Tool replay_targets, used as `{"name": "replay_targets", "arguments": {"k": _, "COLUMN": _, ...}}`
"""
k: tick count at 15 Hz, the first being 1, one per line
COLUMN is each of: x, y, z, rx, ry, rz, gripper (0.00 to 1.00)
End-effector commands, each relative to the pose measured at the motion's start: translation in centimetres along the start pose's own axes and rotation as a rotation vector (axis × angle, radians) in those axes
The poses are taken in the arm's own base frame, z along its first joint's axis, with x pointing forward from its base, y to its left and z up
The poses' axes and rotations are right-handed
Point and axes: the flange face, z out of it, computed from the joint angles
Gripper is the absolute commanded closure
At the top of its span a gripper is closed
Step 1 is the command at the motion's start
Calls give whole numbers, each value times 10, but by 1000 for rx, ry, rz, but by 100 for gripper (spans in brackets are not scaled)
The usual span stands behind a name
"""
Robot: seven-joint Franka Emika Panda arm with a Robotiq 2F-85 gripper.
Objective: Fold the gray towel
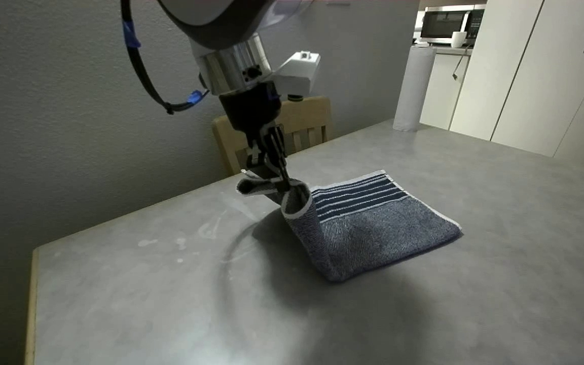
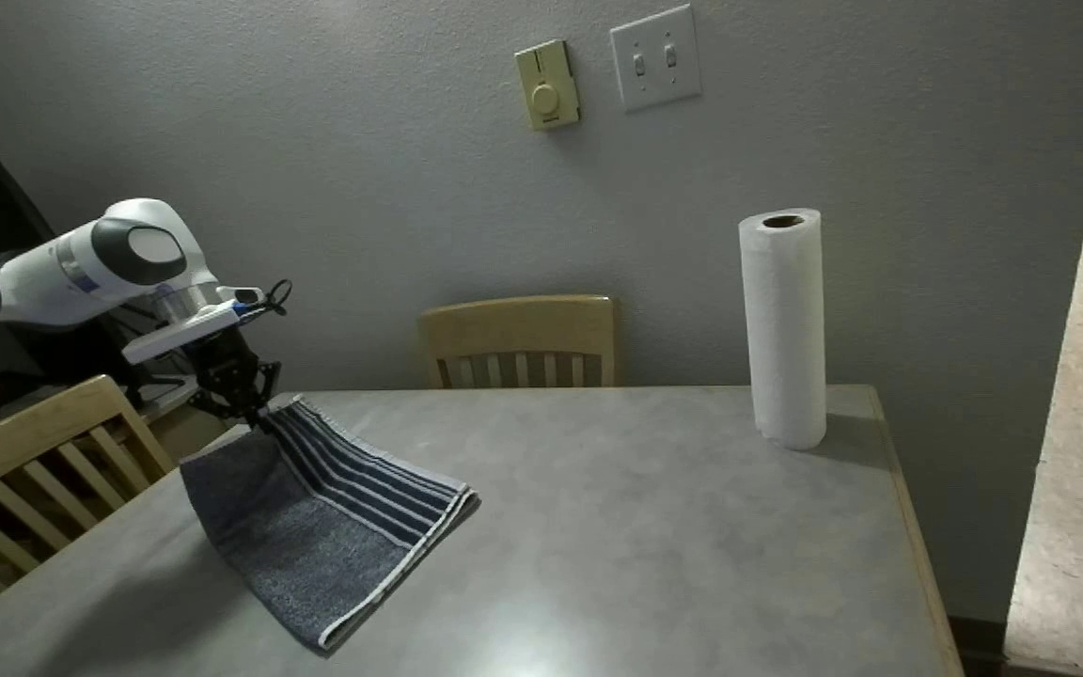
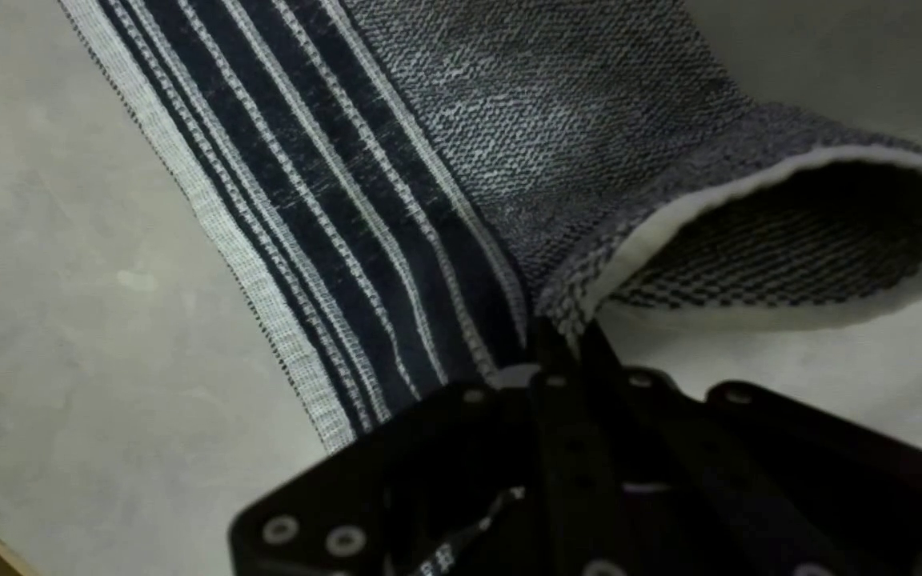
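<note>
Both exterior views slant down over the flat gray wood-trimmed bench, sharing its wall-side edge; the wrist view faces closely down

My matt claw carries metallic-looking screw heads, the gray towel is nubby terry cloth, the worktop smooth with a soft gloss, the wall rough-textured, a chair smooth wood, and the roll matt paper.
</note>
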Motion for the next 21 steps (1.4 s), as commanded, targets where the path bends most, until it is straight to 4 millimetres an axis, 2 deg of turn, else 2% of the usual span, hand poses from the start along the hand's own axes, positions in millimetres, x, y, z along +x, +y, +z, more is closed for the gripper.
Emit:
{"name": "replay_targets", "arguments": {"k": 1, "x": 0, "y": 0, "z": 0, "rx": 0, "ry": 0, "rz": 0, "gripper": 94}}
{"name": "replay_targets", "arguments": {"k": 2, "x": 0, "y": 0, "z": 0, "rx": 0, "ry": 0, "rz": 0, "gripper": 99}}
{"name": "replay_targets", "arguments": {"k": 6, "x": 0, "y": -4, "z": -5, "rx": -8, "ry": 2, "rz": 11, "gripper": 99}}
{"name": "replay_targets", "arguments": {"k": 11, "x": -5, "y": 0, "z": -25, "rx": -30, "ry": 15, "rz": 45, "gripper": 99}}
{"name": "replay_targets", "arguments": {"k": 21, "x": -24, "y": 31, "z": -72, "rx": -40, "ry": 122, "rz": 94, "gripper": 99}}
